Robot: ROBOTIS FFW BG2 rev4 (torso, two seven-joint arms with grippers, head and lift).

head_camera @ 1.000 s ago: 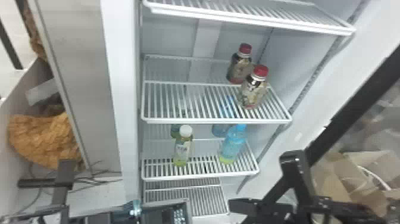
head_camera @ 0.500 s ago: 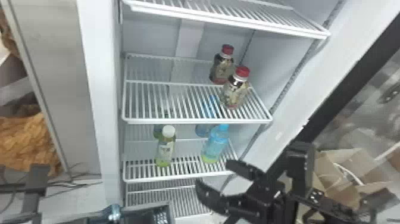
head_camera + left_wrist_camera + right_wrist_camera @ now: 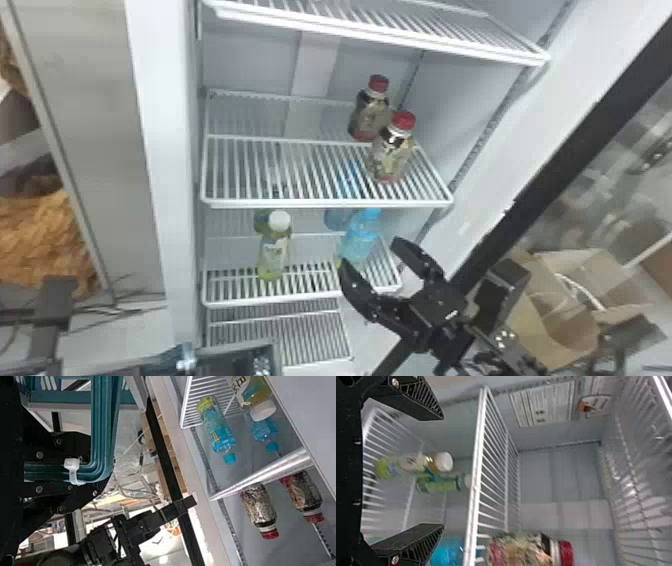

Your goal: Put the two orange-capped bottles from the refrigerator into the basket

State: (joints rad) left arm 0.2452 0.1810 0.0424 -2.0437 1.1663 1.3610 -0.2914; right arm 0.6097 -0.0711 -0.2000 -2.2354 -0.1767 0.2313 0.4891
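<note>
In the head view, the two bottles' caps look red: a rear bottle (image 3: 371, 112) and a nearer one (image 3: 392, 155) stand upright at the right of the middle shelf. My right gripper (image 3: 372, 256) stands open, lower than that shelf, in front of a blue bottle. The right wrist view has my right gripper (image 3: 442, 472) with nothing between its fingers and a red-capped bottle (image 3: 522, 550) beyond the shelf edge. In the left wrist view, my left gripper (image 3: 59, 471) is shut on the teal handle (image 3: 104, 423) of the basket (image 3: 75, 396).
Wire shelves (image 3: 325, 204) cross the refrigerator. Below the middle one stand a white-capped green bottle (image 3: 274, 250) and a blue bottle (image 3: 361, 240). The black-edged door (image 3: 565, 160) slants along the right, with cardboard boxes (image 3: 550, 315) behind it.
My right gripper has moved left and slightly up, closer to the front of the shelves. The head view has shifted a little to the right. Both red-capped bottles stay on their shelf.
</note>
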